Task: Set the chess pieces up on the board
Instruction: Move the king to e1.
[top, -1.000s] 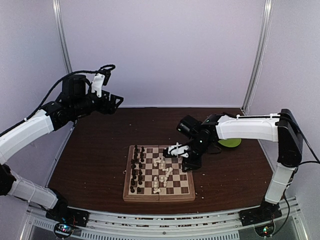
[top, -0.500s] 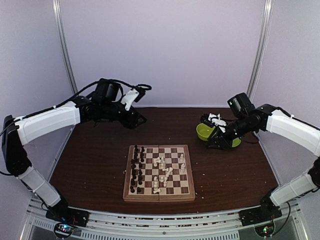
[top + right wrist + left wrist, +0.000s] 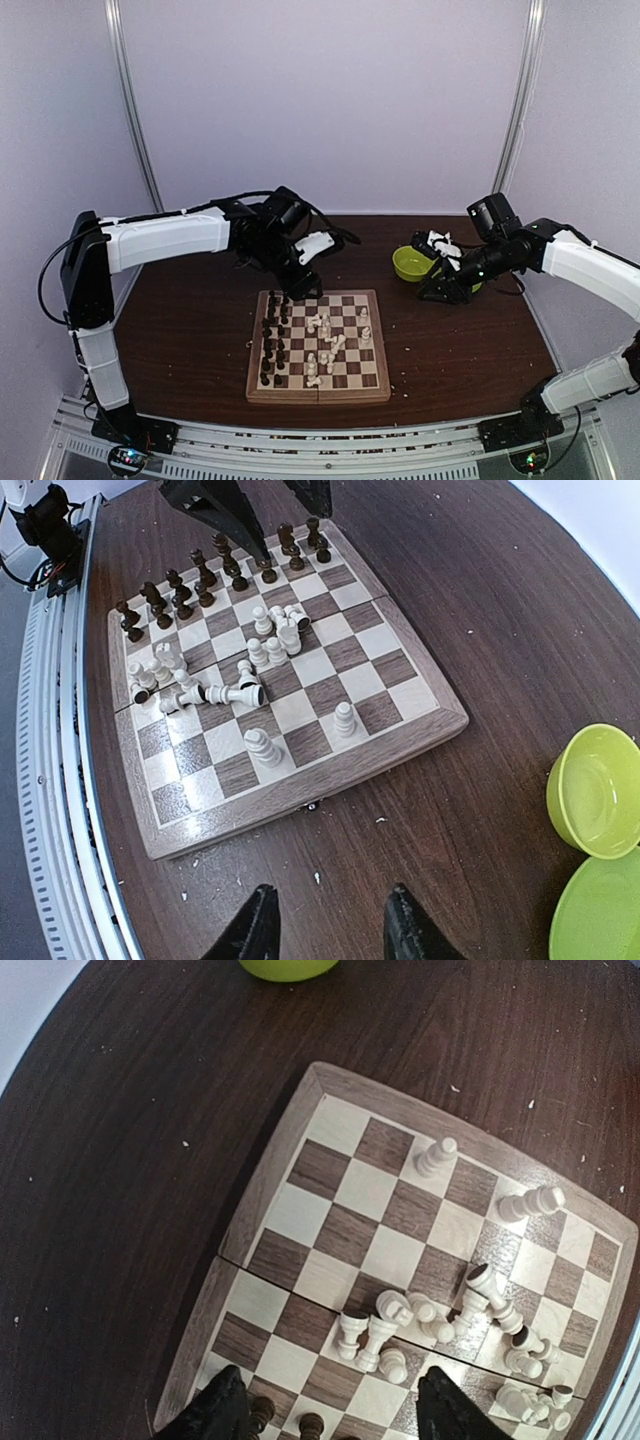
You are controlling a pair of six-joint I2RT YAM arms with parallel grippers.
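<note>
- Your left gripper [image 3: 330, 1415] hangs over the far left corner of the board [image 3: 320, 395], above the far end of the dark rows.
- Its two fingers stand well apart and hold nothing; between them you see only board squares and a few piece tops.
- Your right gripper [image 3: 330, 930] is off the board, over the brown table [image 3: 180, 330] to its right, close to the green bowl [image 3: 408, 264] and the green plate [image 3: 600, 910].
- Its jaws also stand apart, with bare table between them and nothing gripped.
- The board lies flat at the middle of the table, its fold seam running near to far in the overhead view.
- The dark pieces [image 3: 272, 340] stand upright in two rows along the board's left edge.
- The white pieces [image 3: 220, 675] are not in rows. Most sit in a loose heap on the middle squares, several tipped on their sides and touching one another.
- Two white pieces stand apart from the heap, towards the board's right edge: a pawn [image 3: 344, 718] that is upright, and a second piece [image 3: 262, 747].
- The bowl looks empty in the right wrist view.
- Small white crumbs [image 3: 318, 877] dot the table around the board.
</note>
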